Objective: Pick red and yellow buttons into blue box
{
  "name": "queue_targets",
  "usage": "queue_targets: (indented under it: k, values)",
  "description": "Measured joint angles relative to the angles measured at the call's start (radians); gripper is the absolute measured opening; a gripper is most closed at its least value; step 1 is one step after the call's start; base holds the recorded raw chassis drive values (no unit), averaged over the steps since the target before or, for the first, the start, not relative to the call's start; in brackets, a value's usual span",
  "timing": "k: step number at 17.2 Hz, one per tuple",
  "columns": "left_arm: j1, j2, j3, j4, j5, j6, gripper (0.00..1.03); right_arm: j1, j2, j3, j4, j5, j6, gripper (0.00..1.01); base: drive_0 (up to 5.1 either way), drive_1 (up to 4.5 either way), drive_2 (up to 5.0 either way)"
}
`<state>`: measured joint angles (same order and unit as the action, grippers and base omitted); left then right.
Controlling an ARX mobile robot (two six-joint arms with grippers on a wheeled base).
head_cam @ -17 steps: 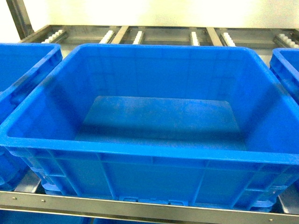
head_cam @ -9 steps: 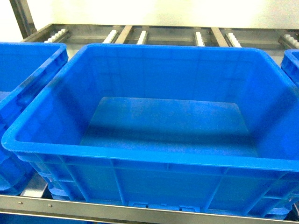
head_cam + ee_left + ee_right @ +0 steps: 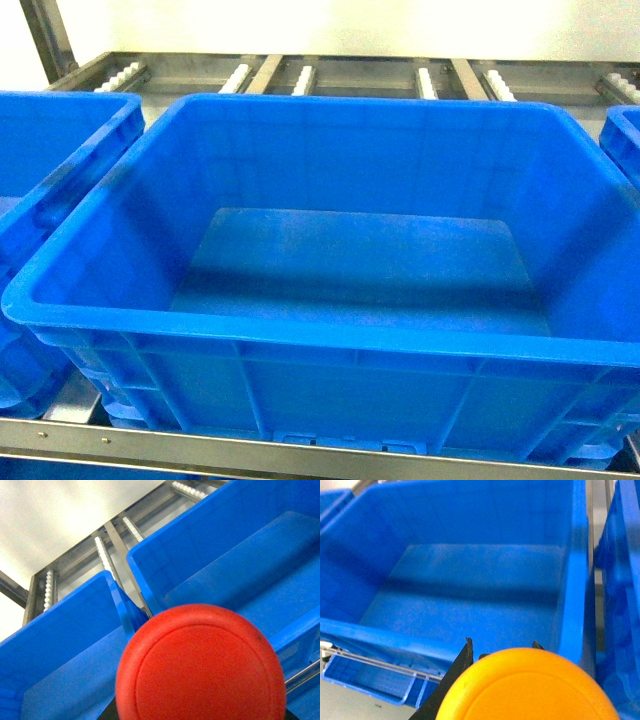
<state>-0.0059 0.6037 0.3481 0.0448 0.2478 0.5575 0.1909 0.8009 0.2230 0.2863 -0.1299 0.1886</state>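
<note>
Blue box [image 3: 330, 340]: fills the centre of the head view; deep, ribbed outside, thick rim; its floor is bare blue.
Neighbouring crates: one at the left edge [image 3: 50, 150], a corner of one at the right edge [image 3: 625, 135] of the head view.
Roller rack [image 3: 300, 75]: metal rails with white rollers, top of the head view, behind the box.
Red button [image 3: 200, 665]: round cap fills the lower centre of the left wrist view, over the gap between two blue crates.
Left gripper: fingers behind the red cap; clamped on it.
Yellow button [image 3: 530, 690]: cap fills the bottom centre of the right wrist view, near the box's front rim.
Right gripper [image 3: 502, 647]: black finger tips [image 3: 465, 652] flank the yellow cap, clamped on it.
</note>
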Motion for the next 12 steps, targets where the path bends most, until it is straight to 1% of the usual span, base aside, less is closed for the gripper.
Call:
queue_targets:
  k: [1, 2, 3, 4, 5, 6, 7, 8, 9, 10, 12]
  values:
    - [0.0, 0.0, 0.0, 0.0, 0.0, 0.0, 0.25, 0.021, 0.002, 0.031, 0.007, 0.003, -0.004, 0.27, 0.0, 0.0, 0.0]
    - [0.0, 0.0, 0.0, 0.0, 0.0, 0.0, 0.24, 0.1, 0.123, 0.101, 0.098, 0.006, -0.007, 0.27, 0.0, 0.0, 0.0]
    - [0.0, 0.0, 0.0, 0.0, -0.001, 0.0, 0.24, 0.201, 0.234, 0.2, 0.169, 0.043, -0.026, 0.27, 0.0, 0.0, 0.0]
    - [0.0, 0.0, 0.0, 0.0, 0.0, 0.0, 0.24, 0.268, 0.383, 0.313, 0.228, 0.048, -0.048, 0.27, 0.0, 0.0, 0.0]
    - [0.0, 0.0, 0.0, 0.0, 0.0, 0.0, 0.24, 0.282, 0.495, 0.371, 0.266, 0.048, -0.061, 0.27, 0.0, 0.0, 0.0]
    - [0.0, 0.0, 0.0, 0.0, 0.0, 0.0, 0.24, 0.288, 0.541, 0.401, 0.283, 0.044, -0.069, 0.27, 0.0, 0.0, 0.0]
    - [0.0, 0.0, 0.0, 0.0, 0.0, 0.0, 0.24, 0.289, 0.598, 0.441, 0.295, 0.036, -0.072, 0.27, 0.0, 0.0, 0.0]
    - [0.0, 0.0, 0.0, 0.0, 0.0, 0.0, 0.24, 0.29, 0.666, 0.473, 0.333, 0.029, -0.08, 0.27, 0.0, 0.0, 0.0]
    - [0.0, 0.0, 0.0, 0.0, 0.0, 0.0, 0.24, 0.293, 0.751, 0.517, 0.336, 0.02, -0.091, 0.27, 0.0, 0.0, 0.0]
    - [0.0, 0.0, 0.0, 0.0, 0.0, 0.0, 0.24, 0.291, 0.813, 0.564, 0.298, 0.017, -0.101, 0.27, 0.0, 0.0, 0.0]
    - [0.0, 0.0, 0.0, 0.0, 0.0, 0.0, 0.24, 0.277, 0.901, 0.62, 0.293, 0.025, -0.124, 0.27, 0.0, 0.0, 0.0]
